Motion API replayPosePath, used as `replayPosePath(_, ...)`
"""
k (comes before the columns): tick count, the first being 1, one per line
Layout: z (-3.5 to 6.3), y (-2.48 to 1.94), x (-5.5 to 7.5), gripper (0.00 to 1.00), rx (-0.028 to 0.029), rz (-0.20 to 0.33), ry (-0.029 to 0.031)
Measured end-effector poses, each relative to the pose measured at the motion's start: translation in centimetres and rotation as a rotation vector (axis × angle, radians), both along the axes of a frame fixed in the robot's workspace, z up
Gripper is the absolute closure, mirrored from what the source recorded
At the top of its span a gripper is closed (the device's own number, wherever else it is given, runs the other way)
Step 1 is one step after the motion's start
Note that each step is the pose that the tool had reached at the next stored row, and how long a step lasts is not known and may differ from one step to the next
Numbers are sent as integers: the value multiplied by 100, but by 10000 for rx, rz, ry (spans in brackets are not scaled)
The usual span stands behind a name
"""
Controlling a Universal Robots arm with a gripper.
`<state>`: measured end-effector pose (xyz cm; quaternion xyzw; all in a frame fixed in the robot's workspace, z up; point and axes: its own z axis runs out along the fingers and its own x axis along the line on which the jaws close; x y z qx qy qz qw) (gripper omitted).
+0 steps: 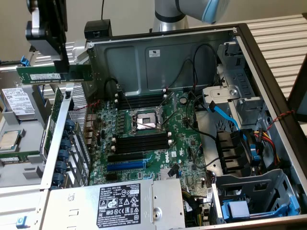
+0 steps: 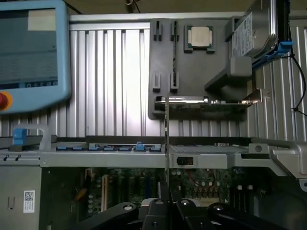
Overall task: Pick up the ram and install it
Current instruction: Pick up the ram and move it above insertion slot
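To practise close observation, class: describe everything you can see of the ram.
The ram is a long, thin green circuit board with a small white label. It lies level, standing on its long edge, and hangs in the air. The hand is shut on it near its middle. It hovers over the open case at the exterior view's left edge and touches nothing else. The wrist view shows it edge-on as a thin line.

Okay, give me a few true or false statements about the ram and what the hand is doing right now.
1. The hand is shut on the ram. True.
2. The ram sits in a black memory slot. False: it is held in the air at the exterior view's left, clear of the slots.
3. In the exterior view, the ram is held roughly level. True.
4. A card is plugged into the blue expansion slot. False: that slot is empty.
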<state>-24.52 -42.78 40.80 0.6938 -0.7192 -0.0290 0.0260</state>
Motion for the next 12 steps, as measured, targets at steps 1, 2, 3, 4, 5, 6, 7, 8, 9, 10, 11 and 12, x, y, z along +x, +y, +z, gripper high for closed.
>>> replayPosePath(1, 1, 0, 45, 88, -2, -1, 2)
replayPosePath(2, 1, 0, 90, 88, -1, 1, 1)
replayPosePath(3, 1, 0, 135, 88, 0, 0, 0)
replayPosePath(4, 1, 0, 181, 88, 0, 0, 1)
replayPosePath(5, 1, 0, 226, 88, 0, 0, 1)
replayPosePath(6, 1, 0, 273, 88, 0, 0, 1)
replayPosePath(7, 2, 0, 319, 88, 1, 1, 2)
replayPosePath(8, 2, 0, 365, 88, 4, 0, 2)
replayPosePath(9, 1, 0, 411, 88, 6, 0, 1)
replayPosePath(10, 1, 0, 455, 88, 9, 1, 1)
replayPosePath(11, 2, 0, 500, 88, 11, 0, 1)
replayPosePath(12, 2, 0, 548, 88, 12, 0, 1)
